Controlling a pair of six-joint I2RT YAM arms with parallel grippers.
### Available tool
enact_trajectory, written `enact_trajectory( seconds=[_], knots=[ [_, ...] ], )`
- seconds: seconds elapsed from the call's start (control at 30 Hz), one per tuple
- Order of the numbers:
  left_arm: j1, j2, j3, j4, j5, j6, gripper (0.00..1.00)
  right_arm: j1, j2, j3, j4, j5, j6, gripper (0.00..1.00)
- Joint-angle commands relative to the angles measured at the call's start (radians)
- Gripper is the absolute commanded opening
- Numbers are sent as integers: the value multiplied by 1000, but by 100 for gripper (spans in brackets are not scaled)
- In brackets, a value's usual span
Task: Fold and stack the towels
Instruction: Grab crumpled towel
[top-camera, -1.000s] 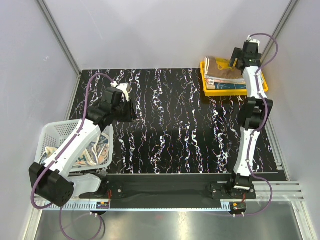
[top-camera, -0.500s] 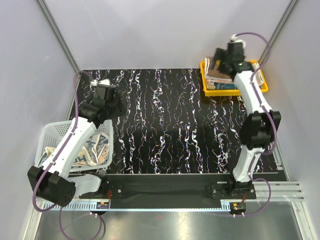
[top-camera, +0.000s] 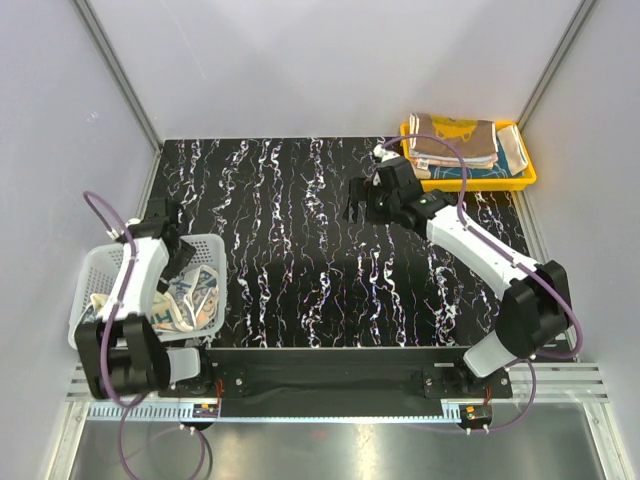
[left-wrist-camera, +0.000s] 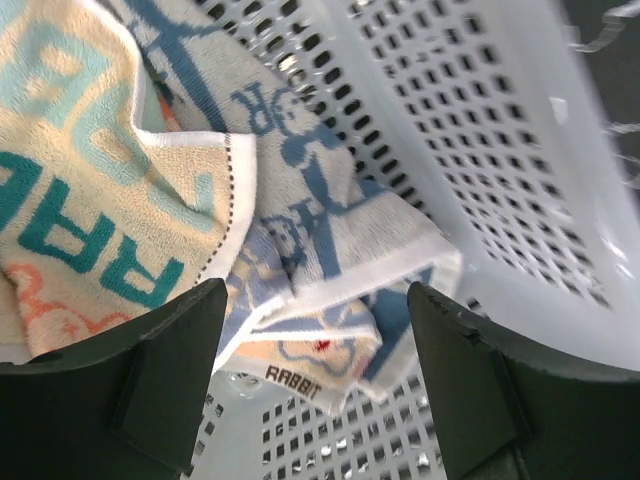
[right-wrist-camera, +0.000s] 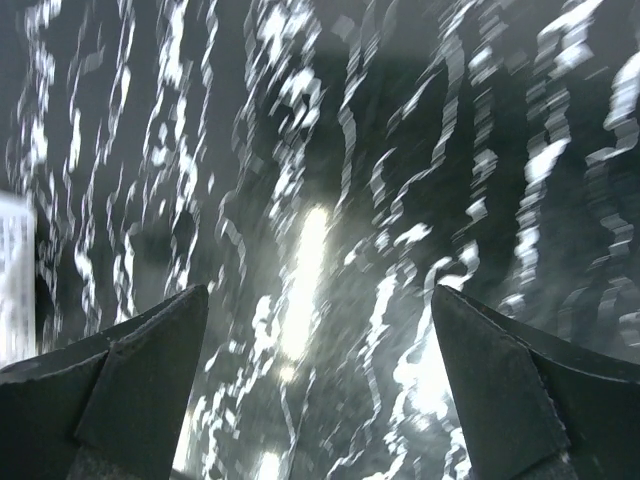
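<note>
- White mesh basket (left-wrist-camera: 480, 150): my landmark. It holds loose, unfolded towels, a cream lettered towel (left-wrist-camera: 90, 200) lying partly over a blue-patterned towel (left-wrist-camera: 310, 200).
- Left gripper (left-wrist-camera: 315, 295): directly above the basket's contents, jaws spread wide, nothing between them.
- Right gripper (right-wrist-camera: 320, 290): well to the right of the basket, over the bare black marbled table (top-camera: 300, 250), jaws released and empty.
- Folded stack (top-camera: 455, 140): well apart from the basket, across the table on its far right, in a yellow tray (top-camera: 470, 183).
- Step in hand, as I judge it: taking the next towel out of the basket.
- To do it well, I would come down on the hemmed corner of the blue-patterned towel, pinching one layer only, then lift straight up so that the cloth clears the basket's wall.
- I would keep the fingers off the mesh holes, where a tip could catch.
- Hard to make out: how many towels lie in the basket, since they overlap and the wrist view cuts them off.
- The right wrist view is blurred.
- The left arm covers part of the basket from above.
</note>
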Motion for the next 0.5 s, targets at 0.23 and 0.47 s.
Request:
enact_trajectory(
  seconds=[0.23,0.47],
  knots=[
    [84,299,-7,81,-46,-166,81,74,-86,-70,71,-56,16,100],
    [116,416,-35,135,-21,-154,59,78,-82,-83,76,-67,23,100]
  ],
)
